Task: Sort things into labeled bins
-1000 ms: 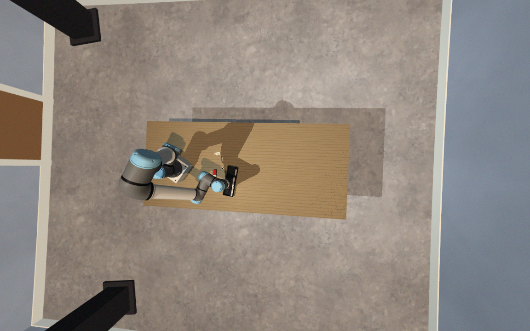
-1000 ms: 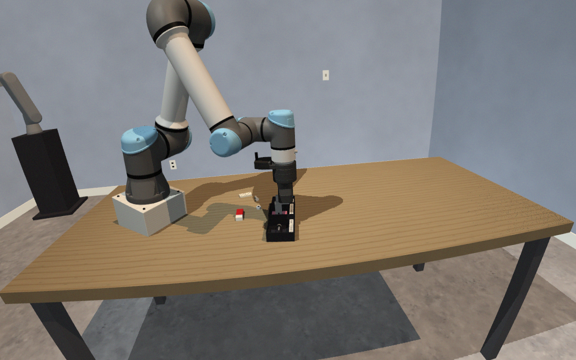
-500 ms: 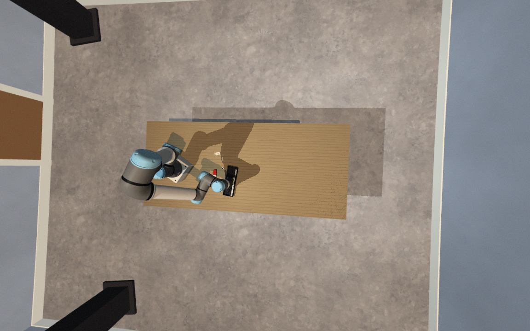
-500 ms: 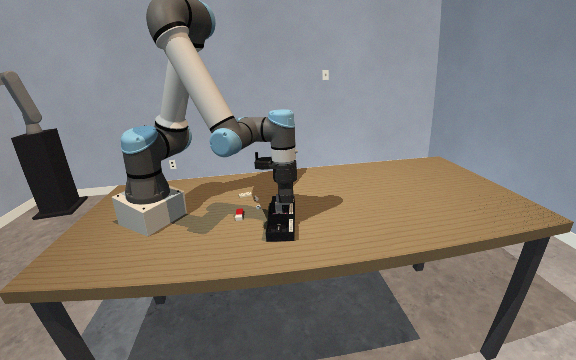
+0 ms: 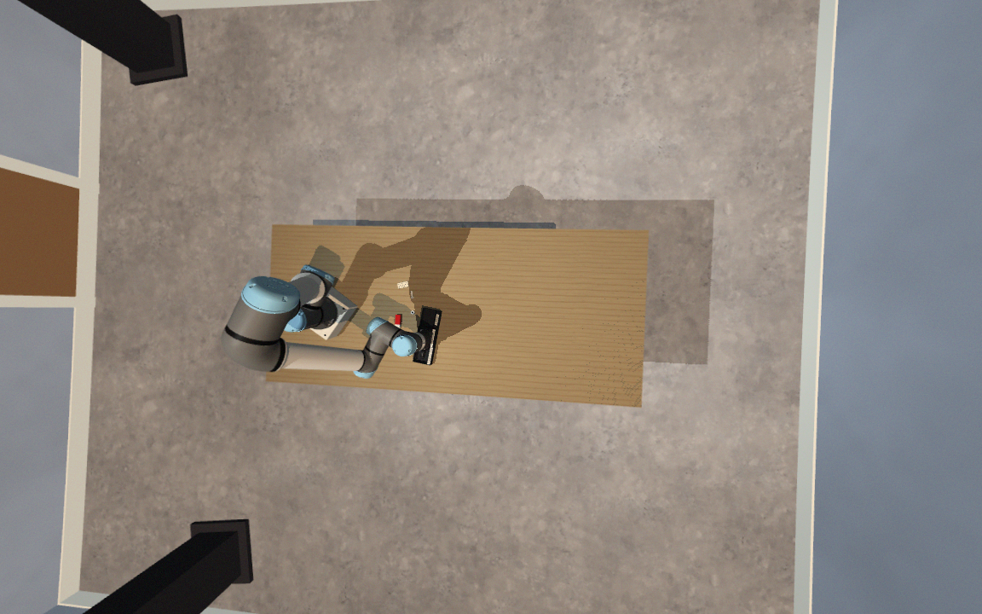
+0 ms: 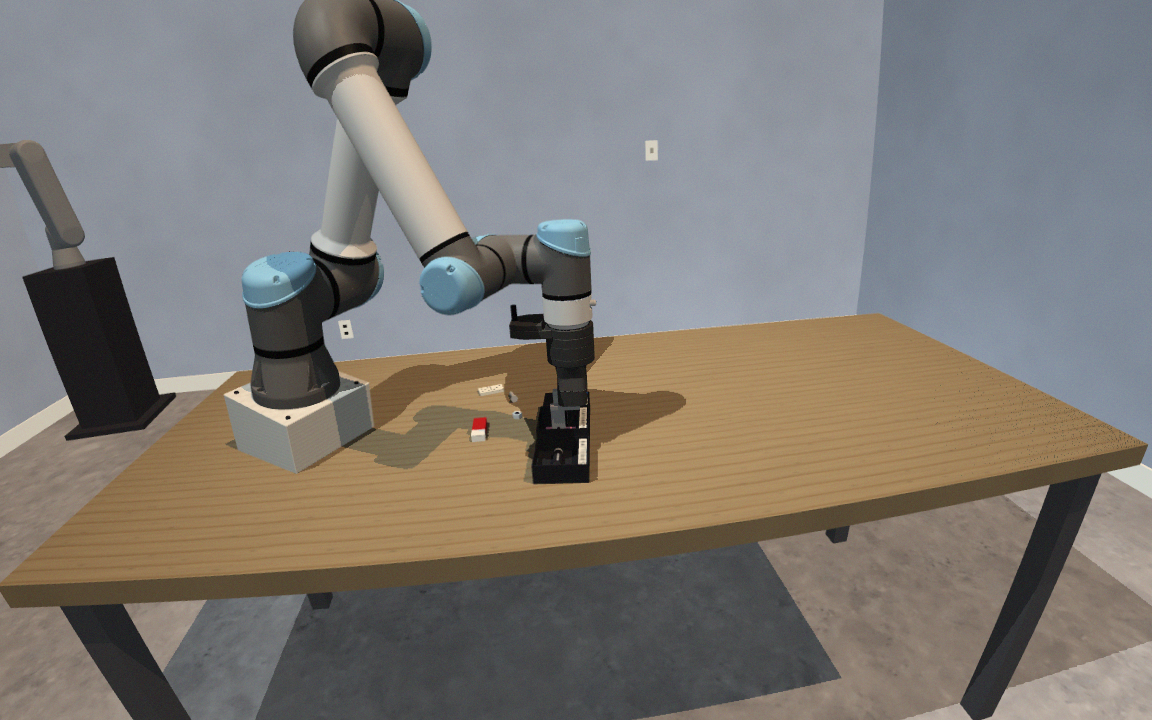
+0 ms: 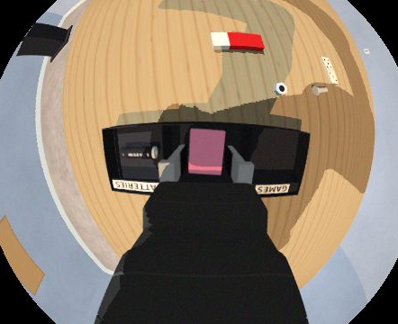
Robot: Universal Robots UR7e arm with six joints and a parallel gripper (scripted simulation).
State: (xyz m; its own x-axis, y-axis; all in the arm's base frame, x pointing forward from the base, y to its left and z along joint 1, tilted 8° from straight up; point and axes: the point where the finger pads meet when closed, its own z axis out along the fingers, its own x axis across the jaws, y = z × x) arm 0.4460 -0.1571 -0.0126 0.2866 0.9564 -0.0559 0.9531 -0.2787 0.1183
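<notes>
The tool (image 6: pixel 571 413) (image 7: pixel 205 154) stands mostly open low over the middle bin, holding nothing, a gap on each side of the pink block (image 7: pixel 206 150) between its fingers; a battery (image 7: pixel 140 152) (image 6: pixel 558 454) lies in the bin labelled BATTERIES; on the counter (image 5: pixel 540 305) (image 6: pixel 741 429) (image 7: pixel 131 67) lie a red and white block (image 5: pixel 398 318) (image 6: pixel 479 428) (image 7: pixel 238 41), a nut (image 6: pixel 516 414) (image 7: pixel 280 88), a grey bolt-like piece (image 6: pixel 512 396) (image 7: pixel 319 90) and a domino (image 5: pixel 402 285) (image 6: pixel 490 389) (image 7: pixel 330 70)

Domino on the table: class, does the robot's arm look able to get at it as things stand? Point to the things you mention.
Probably yes, after a lift. The pincer (image 6: pixel 559 417) (image 7: pixel 205 154) is open but down among the black bins (image 5: pixel 424 362) (image 6: pixel 560 471) (image 7: pixel 304 157). Nothing covers the domino (image 5: pixel 402 285) (image 6: pixel 490 389) (image 7: pixel 330 70), though a bolt (image 5: pixel 411 293) (image 6: pixel 513 396) (image 7: pixel 317 90) lies nearby.
</notes>
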